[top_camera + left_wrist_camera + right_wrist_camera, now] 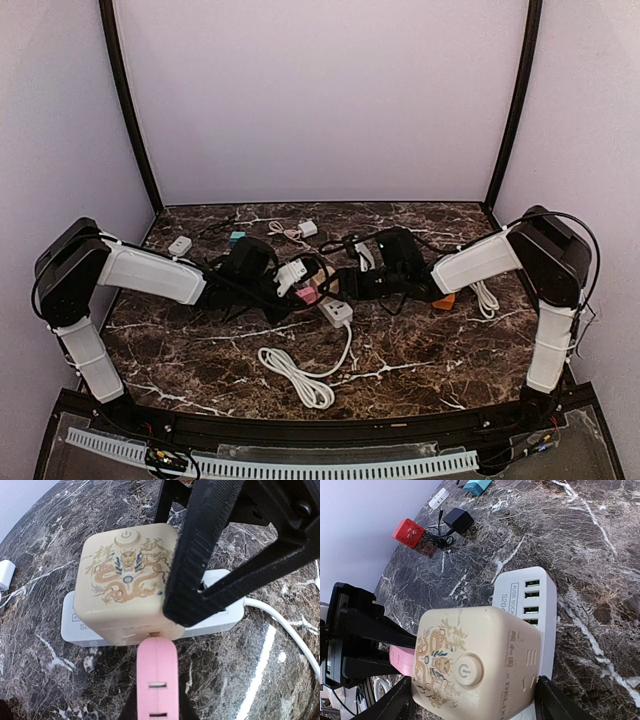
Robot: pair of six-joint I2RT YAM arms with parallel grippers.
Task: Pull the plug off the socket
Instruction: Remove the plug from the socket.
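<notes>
While in one socket (125,580), one plug (156,680) (pink)

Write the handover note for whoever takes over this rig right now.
The left gripper is shut on the pink plug, which sits against the side of the cube socket.
The right gripper is shut on the cube socket, which stands on the white power strip.
Done: both grips are set. A sliver of brass shows at the joint, so the plug may be partly out.
Left to do: pull the plug clear while the right arm steadies the cube.
</notes>
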